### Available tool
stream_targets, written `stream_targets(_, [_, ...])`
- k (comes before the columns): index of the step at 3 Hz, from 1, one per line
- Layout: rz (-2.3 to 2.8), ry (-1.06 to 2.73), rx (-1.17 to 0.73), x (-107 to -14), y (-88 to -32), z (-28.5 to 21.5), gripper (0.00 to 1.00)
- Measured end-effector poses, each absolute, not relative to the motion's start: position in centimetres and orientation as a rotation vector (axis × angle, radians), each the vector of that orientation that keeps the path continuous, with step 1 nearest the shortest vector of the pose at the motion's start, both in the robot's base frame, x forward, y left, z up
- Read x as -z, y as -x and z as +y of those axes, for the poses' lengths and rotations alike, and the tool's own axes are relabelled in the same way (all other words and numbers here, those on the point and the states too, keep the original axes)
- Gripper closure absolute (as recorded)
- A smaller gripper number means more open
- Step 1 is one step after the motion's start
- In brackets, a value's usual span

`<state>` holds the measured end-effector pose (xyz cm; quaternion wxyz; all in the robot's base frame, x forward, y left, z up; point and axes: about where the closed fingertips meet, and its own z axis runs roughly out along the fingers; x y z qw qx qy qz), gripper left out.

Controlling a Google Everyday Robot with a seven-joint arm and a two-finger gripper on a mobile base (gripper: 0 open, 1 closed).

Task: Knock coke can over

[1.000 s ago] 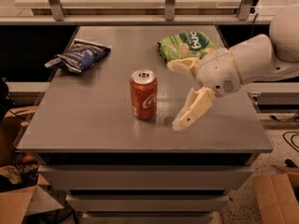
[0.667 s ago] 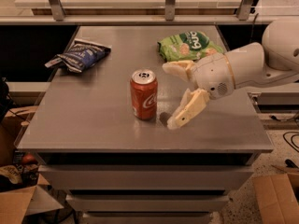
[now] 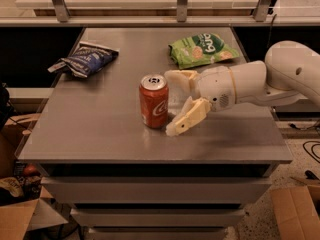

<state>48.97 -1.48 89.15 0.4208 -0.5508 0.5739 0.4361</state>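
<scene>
The coke can (image 3: pixel 153 101) stands upright near the middle of the grey table (image 3: pixel 100 129); it is red with white script and a silver top. My gripper (image 3: pixel 174 103) reaches in from the right on a white arm and sits just right of the can. It is open: one cream finger (image 3: pixel 177 76) is behind the can's top right, the other fingertip (image 3: pixel 175 128) is low near the can's base. The can is beside the fingers, not between them.
A dark blue chip bag (image 3: pixel 82 60) lies at the back left. A green chip bag (image 3: pixel 202 49) lies at the back right, behind the arm. Cardboard boxes (image 3: pixel 295 211) sit on the floor on both sides.
My gripper has moved left across the table, closing the gap to the can. The can has stayed upright in place.
</scene>
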Motion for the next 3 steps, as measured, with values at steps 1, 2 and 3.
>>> stream_targets(1, [1.41,1.342,-1.145,-89.0,-49.1,-0.1,0.0])
stream_targets(2, [1.372,1.333,-1.189,-89.0,-49.2,1.3,0.0])
stream_targets(3, [1.354,1.326,-1.218,-88.9,-49.2,2.0,0.17])
